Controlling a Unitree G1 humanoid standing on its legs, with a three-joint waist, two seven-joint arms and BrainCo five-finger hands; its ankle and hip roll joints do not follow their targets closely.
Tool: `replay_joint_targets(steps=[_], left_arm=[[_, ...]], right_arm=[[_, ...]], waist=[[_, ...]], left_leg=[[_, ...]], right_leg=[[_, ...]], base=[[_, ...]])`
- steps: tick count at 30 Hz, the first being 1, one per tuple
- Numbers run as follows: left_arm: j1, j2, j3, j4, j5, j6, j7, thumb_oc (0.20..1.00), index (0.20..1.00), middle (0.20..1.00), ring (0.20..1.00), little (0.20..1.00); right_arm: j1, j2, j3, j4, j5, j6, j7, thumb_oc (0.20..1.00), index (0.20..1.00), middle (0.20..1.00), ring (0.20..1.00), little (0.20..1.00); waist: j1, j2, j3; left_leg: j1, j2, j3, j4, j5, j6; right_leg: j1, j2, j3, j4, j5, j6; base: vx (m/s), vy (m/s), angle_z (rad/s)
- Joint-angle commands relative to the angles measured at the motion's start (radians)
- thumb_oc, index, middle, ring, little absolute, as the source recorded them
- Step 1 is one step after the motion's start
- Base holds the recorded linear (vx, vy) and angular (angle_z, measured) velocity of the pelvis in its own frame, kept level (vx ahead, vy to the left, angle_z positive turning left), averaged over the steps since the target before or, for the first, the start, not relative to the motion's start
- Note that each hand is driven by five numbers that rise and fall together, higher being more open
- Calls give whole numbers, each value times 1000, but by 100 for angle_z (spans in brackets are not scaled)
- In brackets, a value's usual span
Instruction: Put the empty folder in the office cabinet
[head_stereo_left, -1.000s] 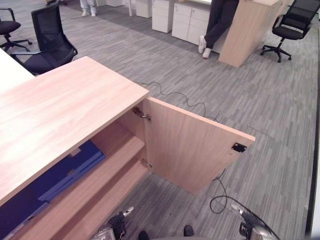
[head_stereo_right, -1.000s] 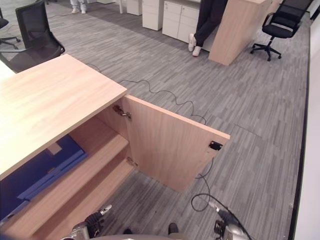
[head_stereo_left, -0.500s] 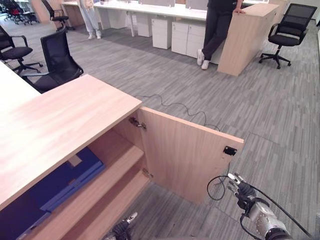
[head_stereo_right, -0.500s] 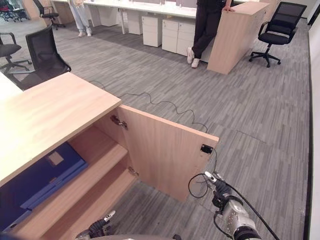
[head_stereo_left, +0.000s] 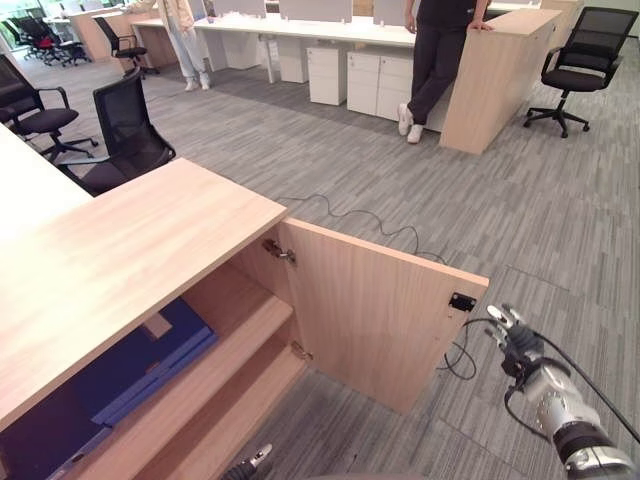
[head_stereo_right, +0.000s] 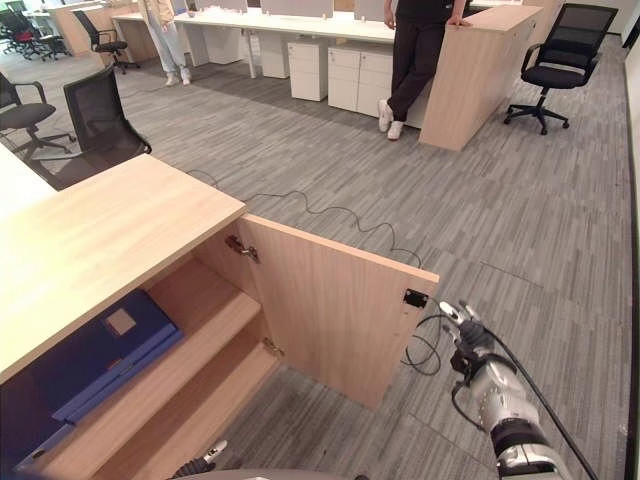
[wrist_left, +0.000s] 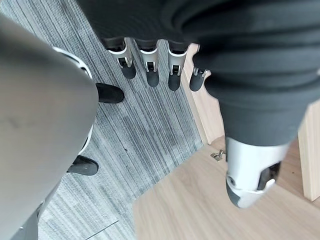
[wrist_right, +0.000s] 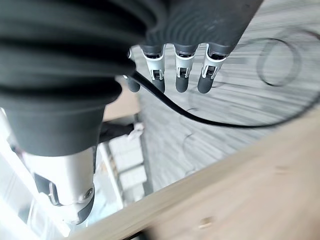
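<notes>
A blue folder (head_stereo_left: 150, 360) lies flat on the upper shelf inside the wooden office cabinet (head_stereo_left: 120, 260). The cabinet's door (head_stereo_left: 370, 310) stands wide open, swung out over the carpet. My right hand (head_stereo_left: 515, 335) hovers open just past the door's free edge, close to the black latch (head_stereo_left: 461, 301), holding nothing. In the right wrist view its fingers (wrist_right: 182, 75) are straight, with the door's wood beyond them. My left hand (head_stereo_left: 255, 460) hangs low in front of the lower shelf, and its fingers (wrist_left: 147, 65) are straight and hold nothing.
A darker folder (head_stereo_left: 40, 440) lies left of the blue one on the same shelf. A black office chair (head_stereo_left: 125, 140) stands behind the cabinet. A person (head_stereo_left: 430, 50) leans on a wooden counter (head_stereo_left: 490, 70) at the back, with another chair (head_stereo_left: 585, 50) at far right.
My right hand has risen from the bottom edge to beside the door's free edge. The camera has tilted up, showing more of the room. The left hand sits lower in view.
</notes>
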Motion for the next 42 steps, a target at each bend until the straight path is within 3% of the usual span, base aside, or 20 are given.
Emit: replay_joint_targets(steps=[1,9,12,15,16,25,30,35,39,40,42], left_arm=[[-40,32,18,59,-16,-21,0,1000,1000,1000,1000,1000],[-40,48,38,71,25,-21,-11,1000,1000,1000,1000,1000],[-50,52,70,87,50,-22,-19,1000,1000,1000,1000,1000],[-55,54,83,89,55,-24,-19,1000,1000,1000,1000,1000],[-64,55,94,92,57,-26,-20,1000,1000,1000,1000,1000],[-81,49,117,91,35,-22,-15,1000,1000,1000,1000,1000],[-93,44,123,84,18,-21,-10,1000,1000,1000,1000,1000],[-93,37,115,72,-1,-22,-12,1000,1000,1000,1000,1000],[-93,29,86,60,-21,-22,-1,1000,1000,1000,1000,1000],[-97,22,63,50,-33,-25,2,1000,1000,1000,1000,1000],[-96,23,63,50,-33,-25,2,1000,1000,1000,1000,1000]], right_arm=[[-111,-30,10,-6,-126,-82,-57,1000,1000,1000,1000,1000],[-201,-117,176,-156,-480,-72,-41,1000,1000,1000,1000,1000],[-219,-130,303,-284,-639,-75,21,1000,1000,1000,1000,1000],[-223,-123,364,-354,-673,-81,60,1000,1000,1000,1000,1000],[-231,-99,433,-408,-682,-82,103,1000,1000,1000,1000,1000],[-221,41,644,-511,-584,-36,268,1000,1000,1000,1000,1000],[-194,87,766,-559,-486,37,394,1000,1000,1000,1000,1000],[-179,139,827,-555,-396,86,442,1000,1000,1000,1000,1000],[-145,240,850,-486,-271,119,431,1000,1000,1000,1000,1000],[-117,300,880,-470,-184,163,444,1000,1000,1000,1000,1000],[-117,302,881,-469,-184,163,444,1000,1000,1000,1000,1000]], waist=[[24,-57,-19],[36,-62,-11],[40,-66,-8],[40,-67,-8],[42,-68,-8],[43,-73,-7],[47,-79,-3],[58,-86,1],[75,-93,7],[84,-95,10],[83,-96,9]], left_leg=[[2,-12,-156,2,-67,-23],[-1,-10,-169,2,-64,-24],[-2,-8,-167,2,-64,-26],[-1,-7,-165,2,-66,-26],[-1,-5,-163,2,-65,-27],[-3,-4,-156,2,-63,-28],[-8,-4,-161,2,-61,-29],[-13,-3,-168,2,-58,-31],[-18,-3,-178,2,-52,-31],[-22,-3,-184,2,-49,-31],[-22,-3,-184,2,-49,-31]], right_leg=[[-1,30,24,8,-74,14],[3,30,12,8,-77,11],[4,29,10,8,-78,11],[4,29,13,8,-79,10],[3,29,12,8,-78,9],[-1,27,15,8,-74,8],[-4,23,9,8,-71,7],[-5,22,2,8,-70,5],[-8,22,-1,8,-68,3],[-10,22,-5,8,-67,2],[-10,22,-5,8,-67,2]], base=[[-1,-16,5],[-8,-8,5],[-12,-7,4],[0,0,0],[0,0,0],[-15,4,-7],[-16,18,-4],[0,0,0],[-10,3,0],[0,0,0],[0,0,0]])
